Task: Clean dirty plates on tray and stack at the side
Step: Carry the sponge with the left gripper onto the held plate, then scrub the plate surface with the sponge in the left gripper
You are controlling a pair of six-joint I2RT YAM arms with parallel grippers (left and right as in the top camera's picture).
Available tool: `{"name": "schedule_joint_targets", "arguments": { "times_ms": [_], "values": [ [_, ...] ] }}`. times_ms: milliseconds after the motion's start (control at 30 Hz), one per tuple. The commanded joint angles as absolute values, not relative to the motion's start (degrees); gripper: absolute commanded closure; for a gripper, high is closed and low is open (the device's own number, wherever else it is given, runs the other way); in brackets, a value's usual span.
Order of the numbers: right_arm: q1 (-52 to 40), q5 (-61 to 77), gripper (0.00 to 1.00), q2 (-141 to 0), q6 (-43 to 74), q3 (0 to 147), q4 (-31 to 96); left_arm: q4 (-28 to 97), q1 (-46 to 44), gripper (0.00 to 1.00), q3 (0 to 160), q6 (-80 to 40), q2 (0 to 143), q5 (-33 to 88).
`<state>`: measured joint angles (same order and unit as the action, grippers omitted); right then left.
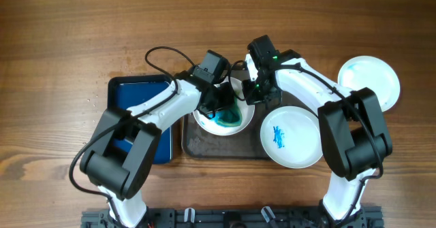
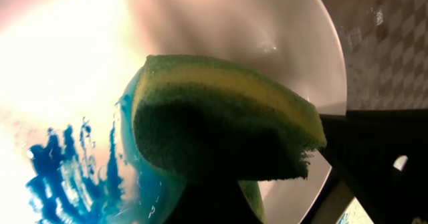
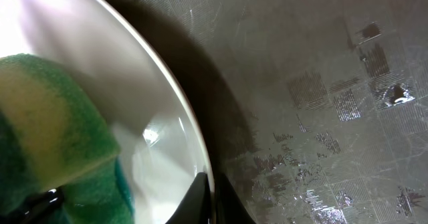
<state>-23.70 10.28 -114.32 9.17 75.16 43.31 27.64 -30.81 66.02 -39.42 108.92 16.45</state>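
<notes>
The large dark brown-grey rectangular tray (image 1: 204, 148), with rounded corners and a raised rim, sits mid-table on the wood-grain tabletop (image 1: 68, 24). The left wrist view shows its floor (image 2: 388, 37) as a dull, finely chequered, scuffed surface.

In the tray's 10 o'clock part lies a round white shallow plate, the glossy wet plate (image 1: 235, 123). A watery blue-green smear (image 2: 63, 174) streaks its smooth glaze. The left gripper (image 1: 223, 109) is clamped on a green-and-yellow foam sponge (image 2: 221, 110). Its coarse green scouring face is bent into a curve and pressed onto that plate, with blue liquid pooled at its edge.

The right gripper (image 1: 257, 96) is at the wet plate's 2 o'clock rim. In the right wrist view its dark fingertips (image 3: 200, 200) are pinched tight on the thin rim (image 3: 194, 137), one on each side.

A second round white plate, the blue-blotched plate (image 1: 291, 137), lies at the tray's 4 o'clock and overlaps its right rim. It has a dry-looking blue blotch left of its middle.

A third white plate, the faintly tinted plate (image 1: 369, 84), rests on bare wood at 2 o'clock, well apart from the tray and partly hidden by the right arm.

At the tray's 9 o'clock, just beside it, is a smaller blue rectangular tray (image 1: 139, 92), mostly under the left arm.
</notes>
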Motion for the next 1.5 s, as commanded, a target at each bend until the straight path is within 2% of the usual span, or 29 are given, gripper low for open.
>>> {"name": "schedule_joint_targets", "arguments": {
  "times_ms": [0,133,300,467,567,700,833,1033,1300,1467],
  "values": [
    [-24.03,10.37,0.96,-116.03,9.21,74.50,44.05,30.57,-29.50,0.96,66.02,-40.86,114.15,9.19],
    [-24.03,10.37,0.96,-116.03,9.21,74.50,44.21,40.71,-26.39,0.96,66.02,-44.10,114.13,-5.26],
    [-24.03,10.35,0.96,-116.03,9.30,74.50,44.16,47.68,-21.43,0.96,66.02,-44.12,114.13,-10.72],
    [-24.03,10.33,0.96,-116.03,10.52,74.50,43.81,52.27,-22.50,0.96,66.02,-48.03,114.13,-20.78],
    [-24.03,10.33,0.96,-116.03,10.52,74.50,43.79,52.51,-23.55,0.96,66.02,-46.70,114.13,-21.54],
    [-24.03,10.33,0.96,-116.03,10.66,74.50,43.77,46.57,-26.96,0.96,66.02,-28.18,114.13,-5.65],
    [-24.03,10.33,0.96,-116.03,10.68,74.50,43.81,42.39,-31.46,0.96,66.02,-19.16,114.13,7.11],
    [-24.03,10.28,0.96,-116.03,10.70,74.50,44.03,35.09,-33.82,0.96,66.02,-16.88,114.13,22.59],
    [-24.03,10.28,0.95,-116.03,10.72,74.50,44.18,30.26,-33.95,0.96,66.02,-16.67,114.13,33.01],
    [-24.03,10.33,0.96,-116.03,10.74,74.50,44.23,25.80,-35.20,0.96,66.02,-17.28,114.13,34.92]
  ]
}}
